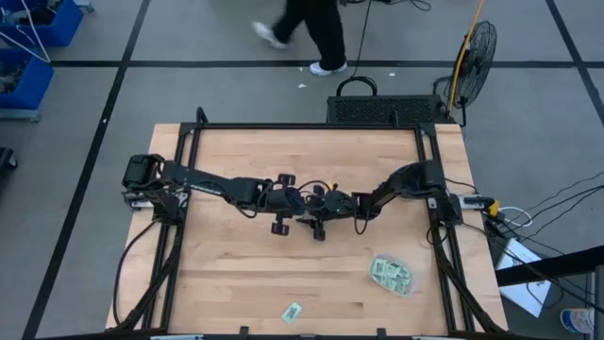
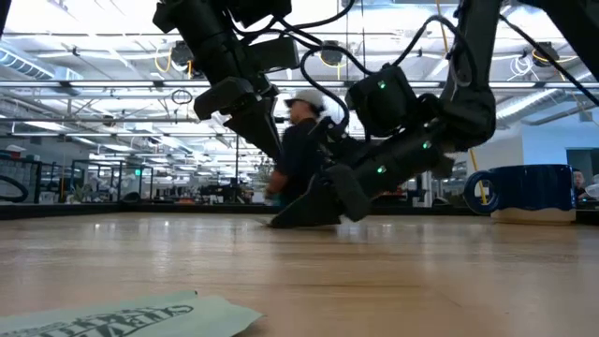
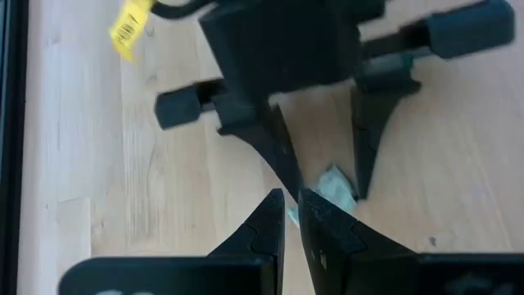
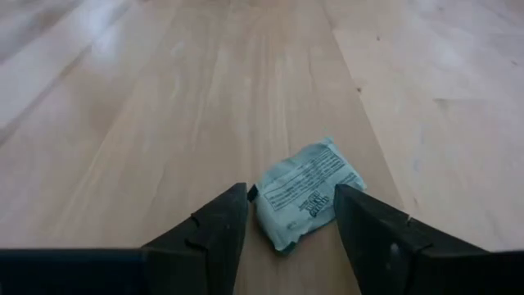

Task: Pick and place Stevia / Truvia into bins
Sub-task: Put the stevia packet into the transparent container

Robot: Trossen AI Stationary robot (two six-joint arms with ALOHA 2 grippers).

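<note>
One crumpled pale green and white sachet [image 4: 307,192] lies flat on the wood mid-table. My right gripper [image 4: 291,197] is open and down at the table, one finger on each side of the sachet; whether either finger touches it cannot be told. The left wrist view shows that same gripper [image 3: 327,188] and sachet [image 3: 336,182]. My left gripper [image 3: 291,205] is shut and hangs just above and beside them, holding nothing [image 2: 267,140]. The clear bin [image 1: 390,274] stands toward the near right and holds several sachets. Another sachet [image 1: 292,312] lies flat by the near edge.
A dark blue mug [image 2: 524,192] stands at the far right in the low view. The two arms meet mid-table [image 1: 302,203], close together. Bare wood lies between them and the bin. A person [image 1: 316,33] walks on the floor beyond the far edge.
</note>
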